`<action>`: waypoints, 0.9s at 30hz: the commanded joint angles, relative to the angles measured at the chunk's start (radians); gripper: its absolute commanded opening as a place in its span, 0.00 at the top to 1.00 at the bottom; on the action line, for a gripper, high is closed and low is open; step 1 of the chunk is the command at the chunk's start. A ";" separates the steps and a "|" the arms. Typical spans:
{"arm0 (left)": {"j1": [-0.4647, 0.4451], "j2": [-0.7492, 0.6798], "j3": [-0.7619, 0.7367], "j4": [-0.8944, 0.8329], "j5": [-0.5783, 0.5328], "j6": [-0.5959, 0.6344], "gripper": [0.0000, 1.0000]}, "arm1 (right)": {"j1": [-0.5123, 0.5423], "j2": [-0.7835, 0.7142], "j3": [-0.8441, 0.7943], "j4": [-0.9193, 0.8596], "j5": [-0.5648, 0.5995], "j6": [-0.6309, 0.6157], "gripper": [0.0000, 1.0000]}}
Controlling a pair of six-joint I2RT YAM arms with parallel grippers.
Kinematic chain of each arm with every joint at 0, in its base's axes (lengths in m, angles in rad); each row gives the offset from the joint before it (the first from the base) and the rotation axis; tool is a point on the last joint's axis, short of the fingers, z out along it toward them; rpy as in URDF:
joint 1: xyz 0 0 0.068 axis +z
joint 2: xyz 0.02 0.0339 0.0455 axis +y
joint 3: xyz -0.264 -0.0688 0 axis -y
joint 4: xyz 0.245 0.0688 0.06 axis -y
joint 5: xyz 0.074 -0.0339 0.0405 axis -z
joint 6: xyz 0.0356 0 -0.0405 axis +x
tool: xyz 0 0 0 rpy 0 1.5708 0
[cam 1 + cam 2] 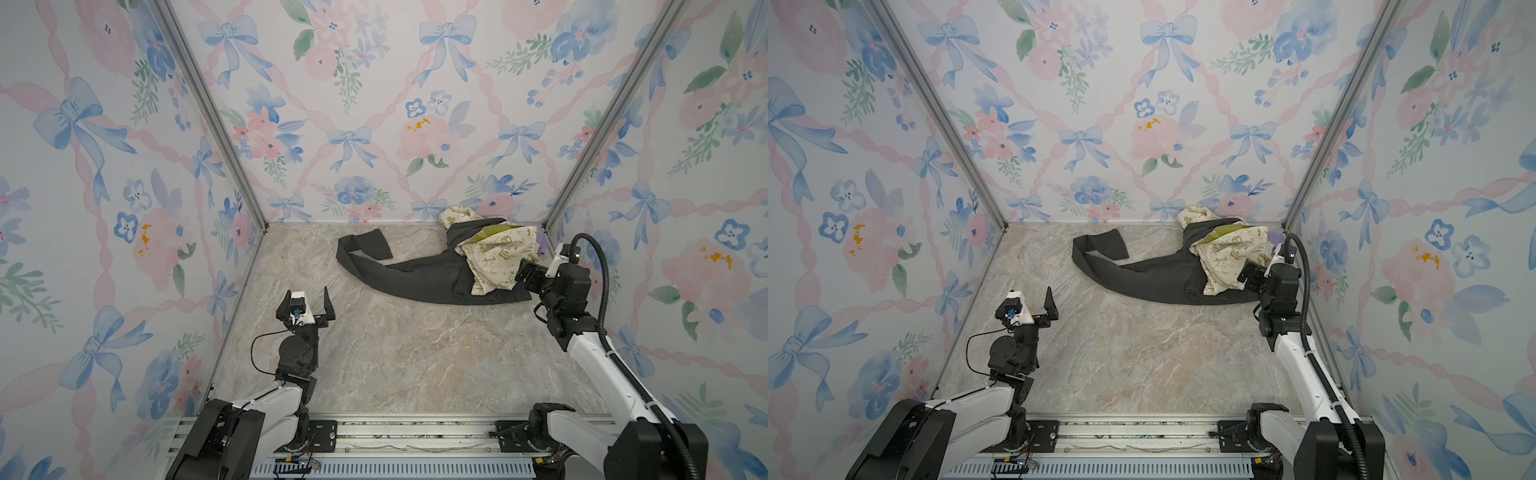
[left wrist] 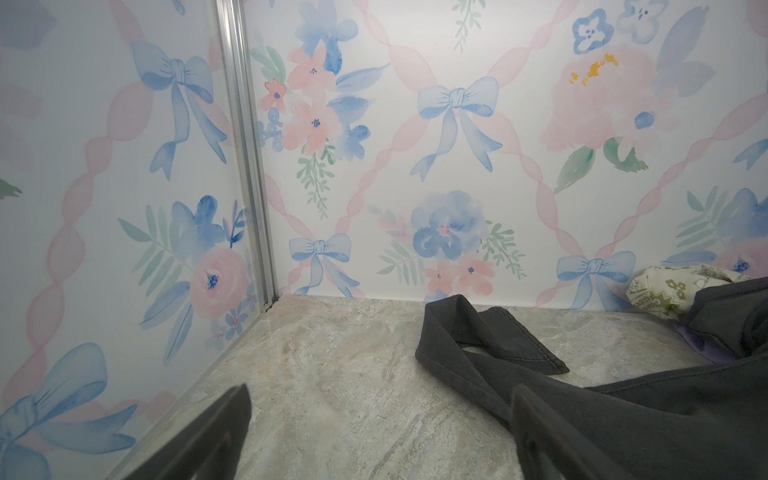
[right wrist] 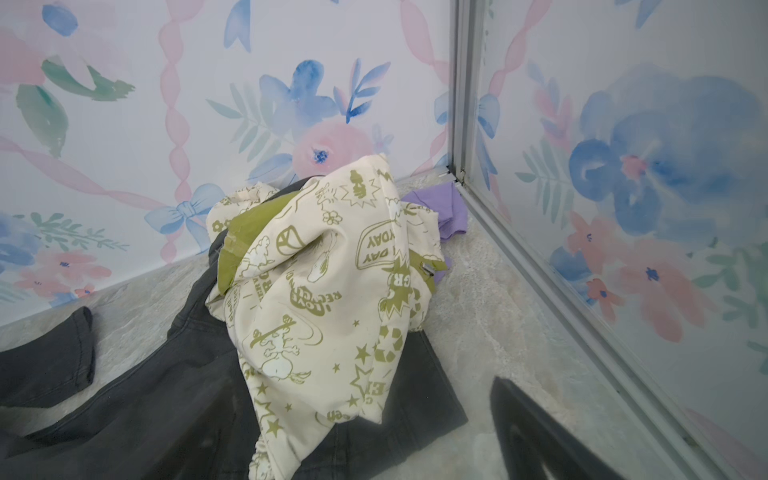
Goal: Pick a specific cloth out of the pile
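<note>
Look to the far right corner of the tabletop (image 1: 395,357) for the pile (image 1: 478,266), heaped close against the back wall (image 1: 374,124). Within it, pick out the cloth (image 1: 542,246) as a small lavender-purple strip at the corner itself, tight by the frame rail (image 1: 552,216) and mostly buried (lettering not visible). Clearest from the right wrist: the cloth (image 3: 446,205), tucked behind and partly under the cream cloth (image 3: 332,291) with its olive-green prints. From the left wrist, only a purple sliver of the cloth (image 2: 702,347), peeping out beneath the dark grey garment (image 2: 665,415). In both top views, the cream cloth (image 1: 496,259) draped over the dark grey garment (image 1: 415,276), with one long grey length stretched along the far edge toward its middle and folded back on itself.

Just beside the pile's near right side, the right gripper (image 1: 527,272), jaws spread wide and grasping nothing (contact with the fabric hard to judge). Over the left part of the tabletop, well apart from the pile, the left gripper (image 1: 307,305), fingers released and wide, nothing between them, aimed toward the far edge.
</note>
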 commanded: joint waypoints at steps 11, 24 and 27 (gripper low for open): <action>-0.002 -0.010 -0.012 -0.015 -0.005 -0.018 0.02 | -0.192 0.199 0.056 -0.016 -0.172 0.292 0.02; 0.011 -0.021 -0.015 -0.024 0.000 -0.030 0.02 | -0.186 0.695 0.280 0.163 -0.343 0.460 0.35; 0.015 -0.030 -0.020 -0.027 0.000 -0.033 0.02 | -0.142 0.782 0.358 0.174 -0.374 0.475 0.63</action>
